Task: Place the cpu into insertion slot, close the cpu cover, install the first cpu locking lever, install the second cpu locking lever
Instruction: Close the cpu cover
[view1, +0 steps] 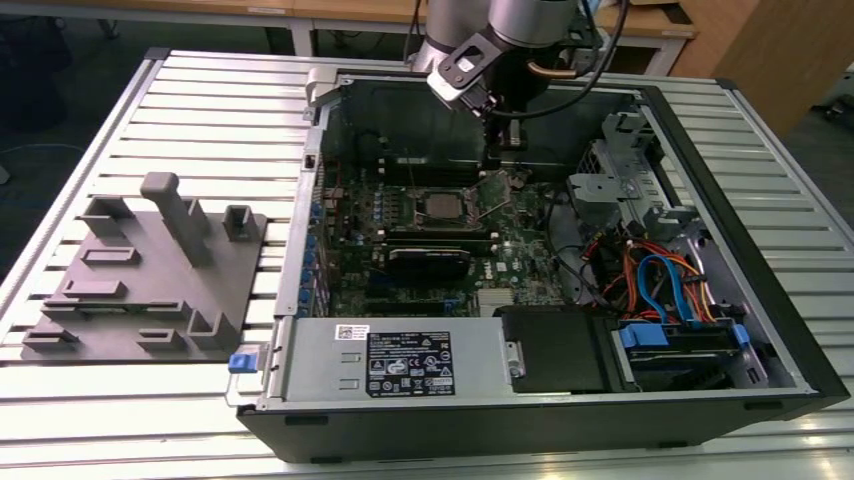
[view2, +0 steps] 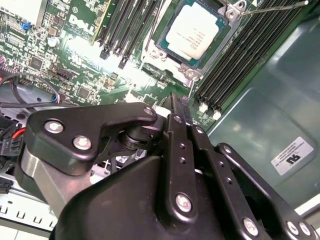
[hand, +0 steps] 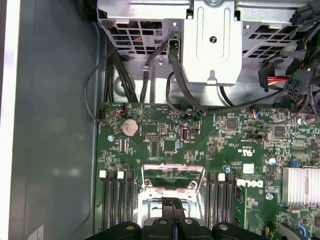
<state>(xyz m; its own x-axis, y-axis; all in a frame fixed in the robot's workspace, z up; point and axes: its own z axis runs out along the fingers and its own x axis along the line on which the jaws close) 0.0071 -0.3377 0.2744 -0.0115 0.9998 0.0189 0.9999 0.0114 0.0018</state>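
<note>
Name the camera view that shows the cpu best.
The second wrist view: the small square silvery-topped cpu sits close and unobstructed. The exterior view shows it tiny, mid-motherboard. The first wrist view catches its surrounding metal frame.

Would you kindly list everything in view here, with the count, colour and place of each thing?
table: one, silvery, under everything.
case: one, black, open, on the table.
fixture: one, grey, on the table, exterior view's left of the case.
board: one, green, inside the case.
insertion slot: one, dark, mid-board.
cpu: one, silvery-grey, in the slot.
cpu cover: one, silvery, at the slot, seemingly raised.
memory slots: several, black, either side of the slot.
power supply: one, grey, case's near edge in the exterior view.
cables: several, blue and orange, case's side at the exterior view's right.
arm: one, grey, above the case.
gripper: one, black, shut, over the board, by the slot.
</note>
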